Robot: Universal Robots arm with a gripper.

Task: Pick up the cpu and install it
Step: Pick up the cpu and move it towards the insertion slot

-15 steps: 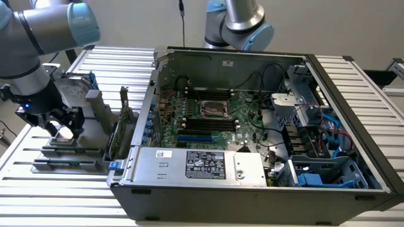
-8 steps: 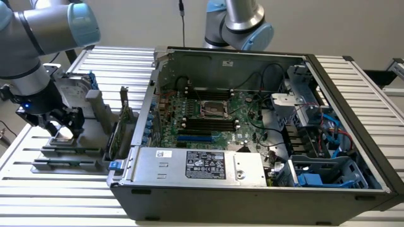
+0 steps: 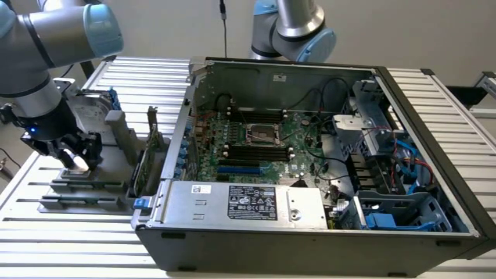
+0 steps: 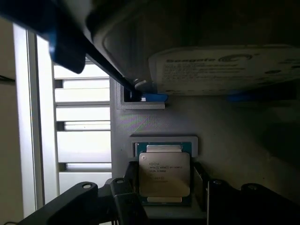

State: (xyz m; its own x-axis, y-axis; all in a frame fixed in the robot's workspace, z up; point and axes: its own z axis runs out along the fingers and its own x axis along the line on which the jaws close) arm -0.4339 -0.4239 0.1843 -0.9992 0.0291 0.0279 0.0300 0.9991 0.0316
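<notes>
Wrist view: the cpu (image 4: 164, 171) lies flat in a pocket of the grey tray (image 4: 234, 140), below a hard drive (image 4: 220, 65). The end effector (image 4: 164, 190) is spread wide, one finger just beside each edge; contact cannot be told. Exterior view: the end effector (image 3: 78, 163) hangs low over the tray on the worktop (image 3: 69, 232), left of the open case (image 3: 310, 232).
</notes>
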